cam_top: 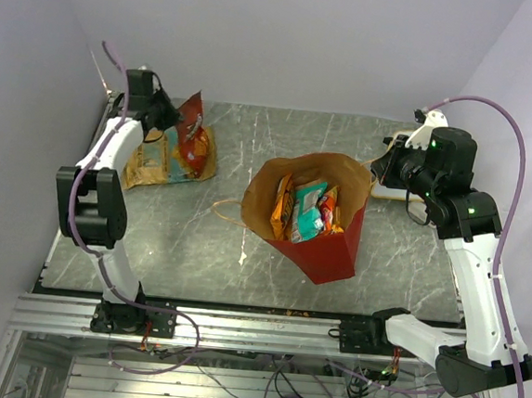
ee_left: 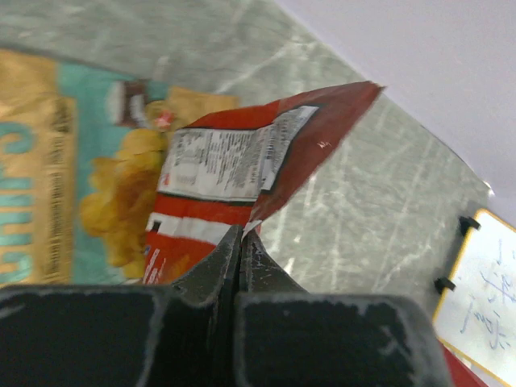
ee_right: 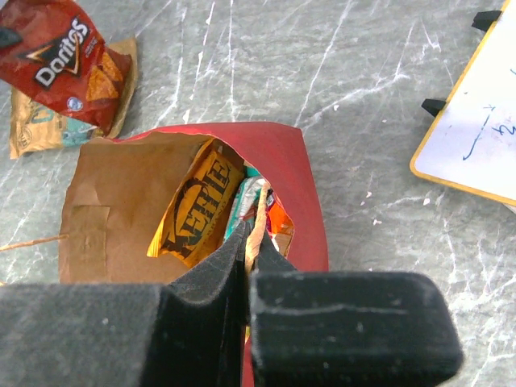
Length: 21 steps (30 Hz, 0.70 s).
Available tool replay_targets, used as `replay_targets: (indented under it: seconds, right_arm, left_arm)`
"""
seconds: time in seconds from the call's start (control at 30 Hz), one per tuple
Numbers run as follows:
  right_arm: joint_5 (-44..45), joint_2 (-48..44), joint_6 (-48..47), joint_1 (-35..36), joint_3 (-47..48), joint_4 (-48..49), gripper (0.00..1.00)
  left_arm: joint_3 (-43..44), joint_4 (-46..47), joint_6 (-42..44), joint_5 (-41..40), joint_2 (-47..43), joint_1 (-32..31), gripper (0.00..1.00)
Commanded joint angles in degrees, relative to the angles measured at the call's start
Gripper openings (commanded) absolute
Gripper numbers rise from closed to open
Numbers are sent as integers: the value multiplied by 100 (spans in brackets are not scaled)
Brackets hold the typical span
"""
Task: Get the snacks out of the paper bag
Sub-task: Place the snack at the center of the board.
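Observation:
The red paper bag [cam_top: 322, 250] stands open at mid-table, its brown inside [ee_right: 121, 201] showing. Several snacks [cam_top: 304, 210] sit in it, among them an orange chip bag with dark lettering [ee_right: 197, 205]. My right gripper [cam_top: 381, 167] is shut on the bag's right handle, the tan loop pinched between its fingers [ee_right: 251, 234]. At the far left my left gripper [cam_top: 175, 121] is shut on the corner of a red Doritos packet [ee_left: 242, 161], held just above a tan and teal packet [cam_top: 153, 161] that lies flat on the table.
A white board with a yellow frame [ee_right: 476, 137] lies at the back right, beyond the right arm. A thin tan handle [cam_top: 223, 216] trails from the bag's left side. Walls close in the table on the left, back and right.

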Motion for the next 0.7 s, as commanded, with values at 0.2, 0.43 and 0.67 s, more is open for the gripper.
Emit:
replay_targets:
  seconds: [0.2,0.43,0.67]
  right_arm:
    - [-41,-47,-36,23,123,174,0]
    - [-88,-47,-11,22,87,192,0]
    - [-112,-41,19,22,119,190,0]
  left_arm:
    - [-1501,458,143,112,-623,1153,7]
    - [-2063,607,278,116,-654,1552,7]
    - [-2548,1081,184,289,-510,1584,7]
